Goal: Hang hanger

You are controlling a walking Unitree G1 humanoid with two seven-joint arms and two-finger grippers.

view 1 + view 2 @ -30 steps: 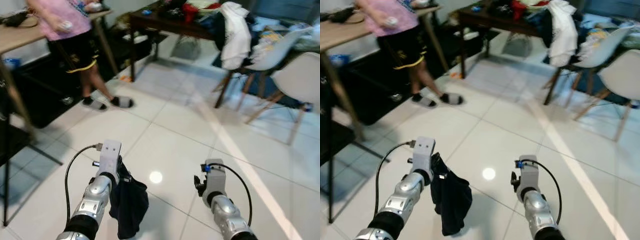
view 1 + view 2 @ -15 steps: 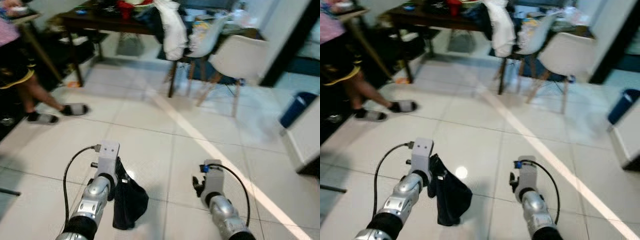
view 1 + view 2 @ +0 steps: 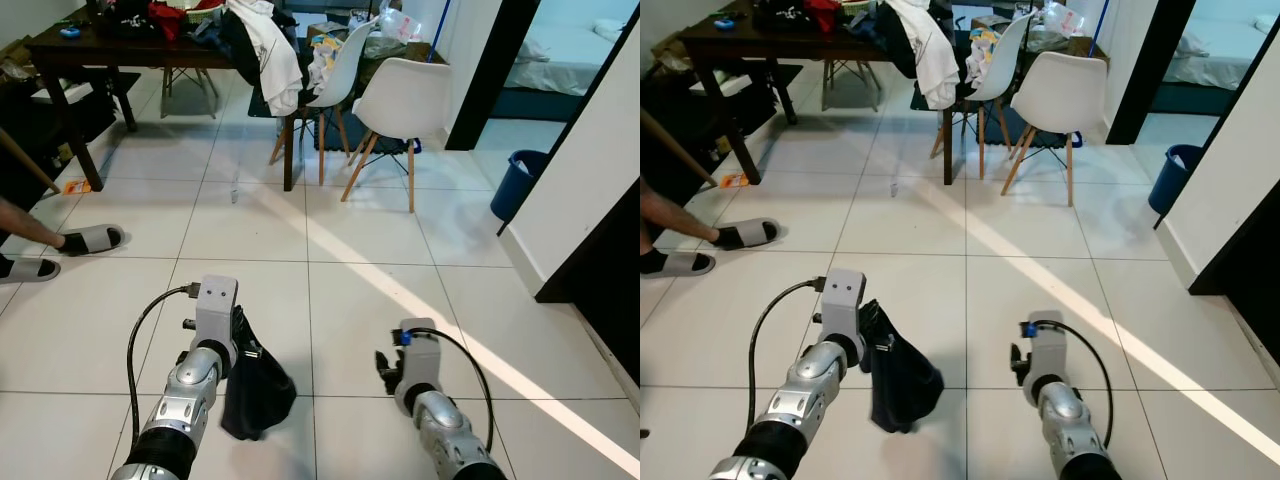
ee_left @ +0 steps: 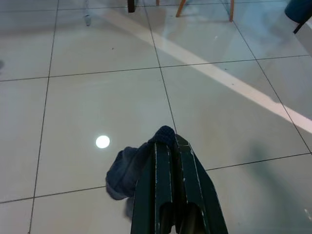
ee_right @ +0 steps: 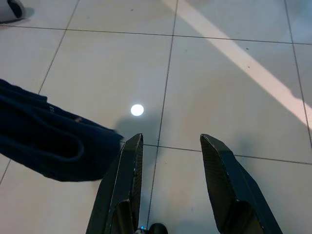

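1. Low over the white floor tiles (image 3: 350, 250), ahead and to the robot's left: left gripper (image 4: 169, 142), fingers pressed together on a bunched dark cloth (image 3: 256, 385). Bundle dangling loose below the grip, apparently clear of the tiles.
2. Cannot make out a hanger within the bundle; perhaps wrapped inside the cloth, perhaps only the small pale bit near the grip. No rail or hook to hang it on anywhere ahead.
3. Just beside, apart from the cloth: right gripper (image 5: 170, 139), fingers spread wide, nothing between them.
4. Further ahead: two white chairs (image 3: 405, 100) at a cluttered dark table (image 3: 60, 45), with clothes draped over one chair back. Off to the right, a blue bin (image 3: 517, 180) near a dark doorway. At the left edge, a person's sandalled foot (image 3: 92, 239).
5. Judged stage: carrying, with the hanging place not yet reached.
6. Possible slip: pinched by soft fabric only, so likely to slide free under a jolt or a swing while walking.
7. Possible snag: a low-hanging bundle, apt to brush the floor or catch a chair leg if steered too close to the furniture.
8. Possible collision: person close on the left, so any wide turn that way is risky.
9. Possible failed hang: with the hook buried in cloth, hard to find and aim at a rail; probably work for the free right gripper.
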